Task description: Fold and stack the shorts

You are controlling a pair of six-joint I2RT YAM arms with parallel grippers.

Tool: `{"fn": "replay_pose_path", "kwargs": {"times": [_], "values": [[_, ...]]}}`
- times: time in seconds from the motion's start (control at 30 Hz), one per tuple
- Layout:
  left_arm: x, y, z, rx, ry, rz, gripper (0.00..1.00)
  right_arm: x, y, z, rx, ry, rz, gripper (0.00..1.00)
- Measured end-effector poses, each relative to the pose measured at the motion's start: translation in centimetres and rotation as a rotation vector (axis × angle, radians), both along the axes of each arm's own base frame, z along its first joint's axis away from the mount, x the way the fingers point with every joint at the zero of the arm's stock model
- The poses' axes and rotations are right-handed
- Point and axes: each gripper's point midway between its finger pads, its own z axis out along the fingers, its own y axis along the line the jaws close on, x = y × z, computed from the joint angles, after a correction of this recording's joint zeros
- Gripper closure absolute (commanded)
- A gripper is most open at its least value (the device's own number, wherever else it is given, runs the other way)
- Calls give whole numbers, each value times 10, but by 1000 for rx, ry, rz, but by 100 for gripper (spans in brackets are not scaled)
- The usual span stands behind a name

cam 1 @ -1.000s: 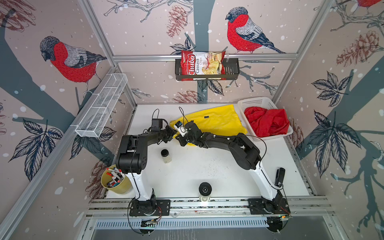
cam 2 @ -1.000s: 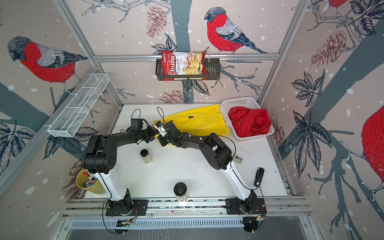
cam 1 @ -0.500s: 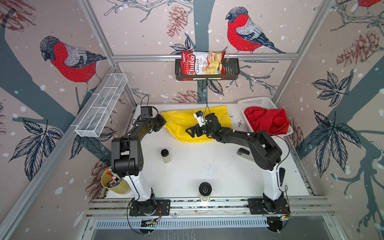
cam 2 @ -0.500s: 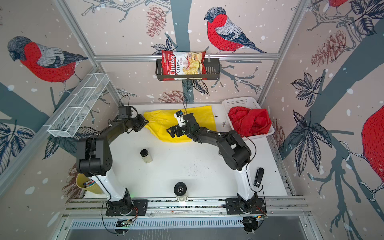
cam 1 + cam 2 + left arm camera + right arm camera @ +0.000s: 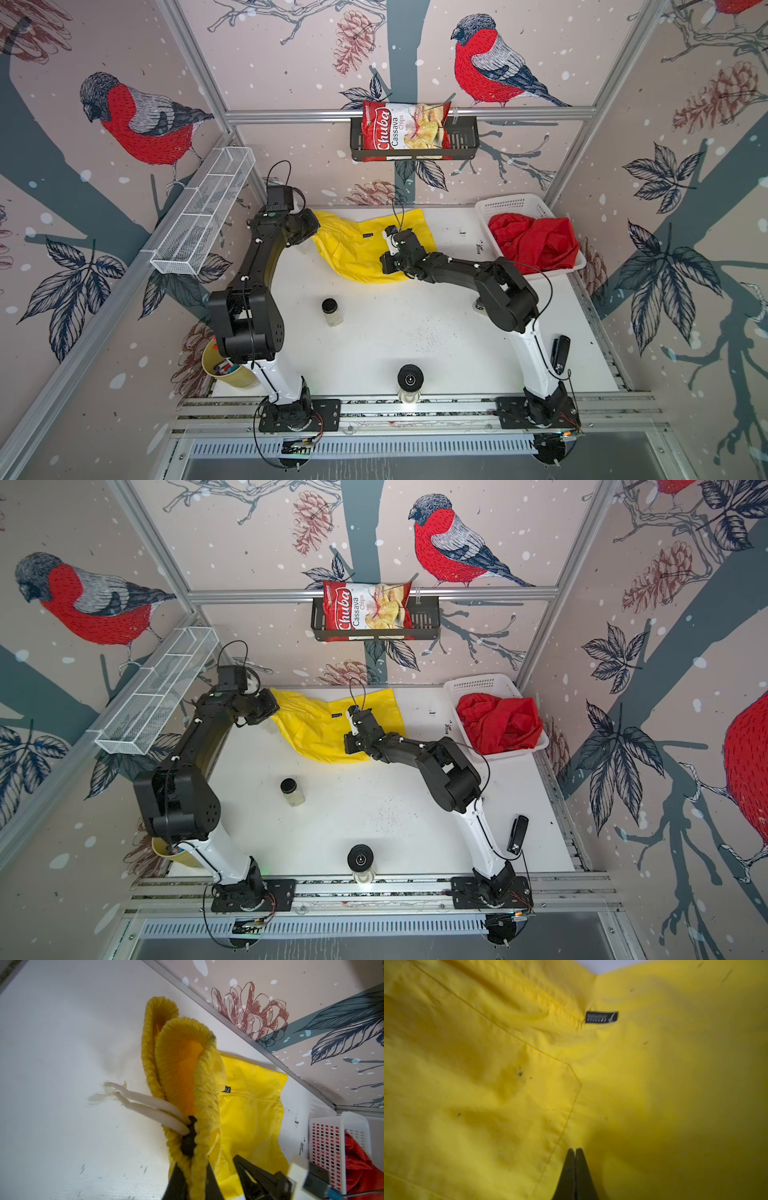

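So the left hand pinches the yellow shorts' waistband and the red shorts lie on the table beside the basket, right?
Not quite. The red shorts lie inside the white basket, not beside it; both top views show this. The left hand does pinch the yellow shorts by the waistband.

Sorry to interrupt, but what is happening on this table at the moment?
The left gripper is pinching the waistband of the yellow shorts near the table's back edge. The right gripper, fingers shut, is down over the same shorts. The red shorts lie bunched in the white basket, not yet folded.
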Motion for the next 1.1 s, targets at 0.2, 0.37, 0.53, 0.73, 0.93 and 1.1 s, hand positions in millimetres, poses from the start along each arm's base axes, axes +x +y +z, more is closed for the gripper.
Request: {"fn": "replay_pose_path", "kwargs": {"times": [0.2, 0.37, 0.53, 0.73, 0.93, 1.1], "values": [[7, -12, 27, 7, -28, -32, 100, -39, 48, -32, -33, 66, 138, 100], [17, -40, 50, 21, -60, -92, 100, -38, 42, -29, 28, 133, 170, 100], [26, -65, 50, 96, -39, -139, 100, -12, -16, 5, 85, 165, 86, 99], [35, -73, 39, 202, 12, -152, 100, 1, -81, 68, 177, 78, -12, 99], [44, -94, 47, 284, 7, -184, 100, -12, -141, 4, 82, 206, -141, 100], [45, -112, 48, 361, 7, -212, 100, -29, -156, -24, 44, 263, -169, 100]]}}
